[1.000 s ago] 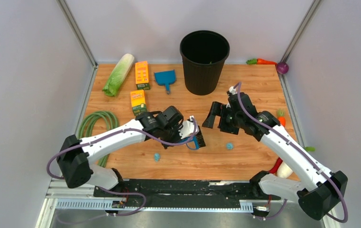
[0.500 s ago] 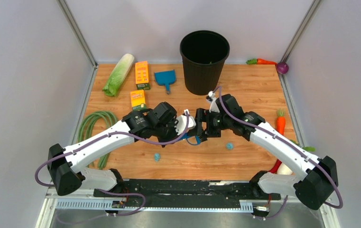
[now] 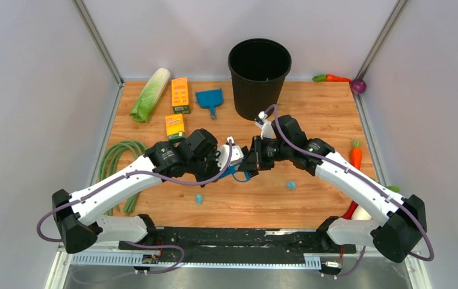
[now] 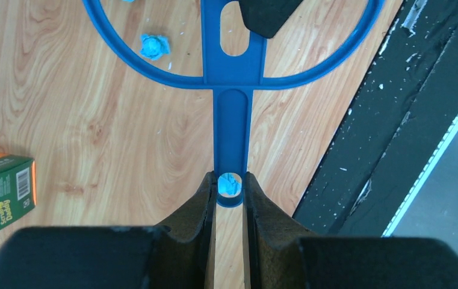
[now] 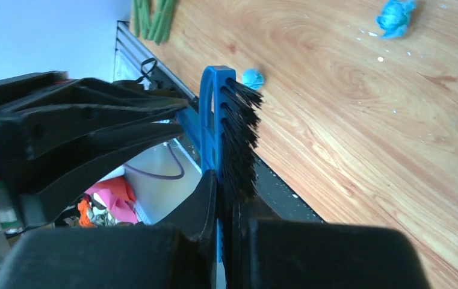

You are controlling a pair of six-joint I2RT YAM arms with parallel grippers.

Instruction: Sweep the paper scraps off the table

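Note:
A blue hand brush (image 3: 239,172) with black bristles (image 5: 240,141) hangs over the middle of the table (image 3: 325,114), held between both arms. My left gripper (image 3: 226,164) is shut on the end of its handle (image 4: 232,120). My right gripper (image 3: 251,162) is shut on the brush head, one finger on the blue back and one on the bristles. At least three paper scraps lie on the wood, among them one (image 3: 199,198) near the front, one (image 3: 290,185) to the right. The left wrist view shows a scrap (image 4: 155,46) inside the brush's loop.
A black bin (image 3: 259,75) stands at the back, a blue dustpan (image 3: 209,99) left of it. Two small cartons (image 3: 176,127), a cabbage (image 3: 150,94) and a bundle of long green beans (image 3: 120,158) lie at the left. Toy vegetables (image 3: 356,154) sit along the right edge.
My right gripper came left from beside the bin, reached the brush head and closed on it. The left arm rose slightly with the brush.

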